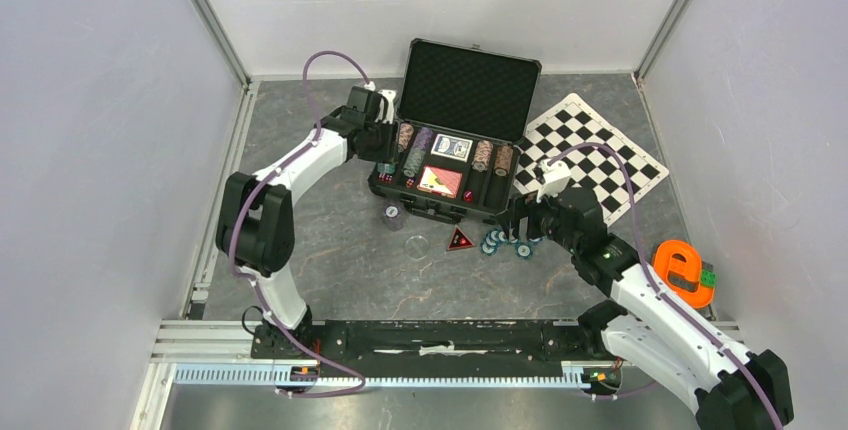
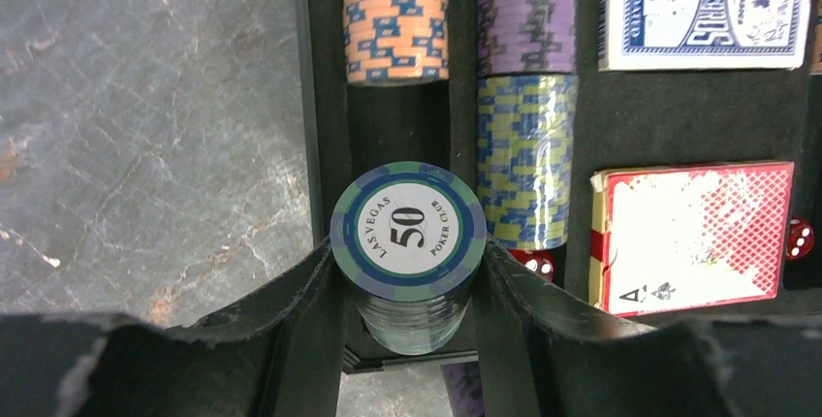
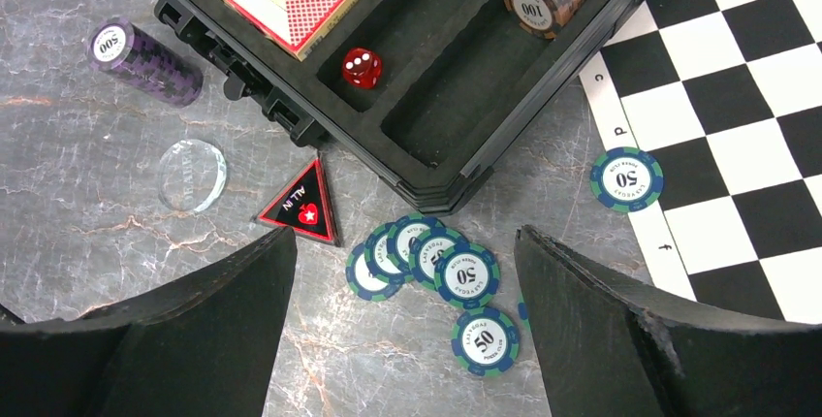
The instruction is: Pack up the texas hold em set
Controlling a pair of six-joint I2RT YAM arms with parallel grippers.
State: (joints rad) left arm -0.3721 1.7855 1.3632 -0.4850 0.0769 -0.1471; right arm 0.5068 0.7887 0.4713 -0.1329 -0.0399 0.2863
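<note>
The black case (image 1: 470, 80) lies open at the back with rows of chips, a blue deck (image 2: 703, 5) and a red deck (image 2: 693, 233) in its foam. My left gripper (image 2: 409, 281) is shut on a stack of teal 50 chips (image 2: 407, 233), held over the case's leftmost slot below the pink chips (image 2: 395, 15). A red die (image 2: 536, 262) lies beside it. My right gripper (image 3: 405, 330) hangs open above several loose teal chips (image 3: 436, 267) on the table in front of the case. One more teal chip (image 3: 627, 179) rests on the mat edge.
A purple chip stack (image 3: 145, 60) stands upright beside a clear disc (image 3: 192, 176) and a black triangular "all in" marker (image 3: 302, 206). The chequered mat (image 1: 600, 150) spreads right of the case. An orange e-shaped piece (image 1: 685, 272) sits at far right.
</note>
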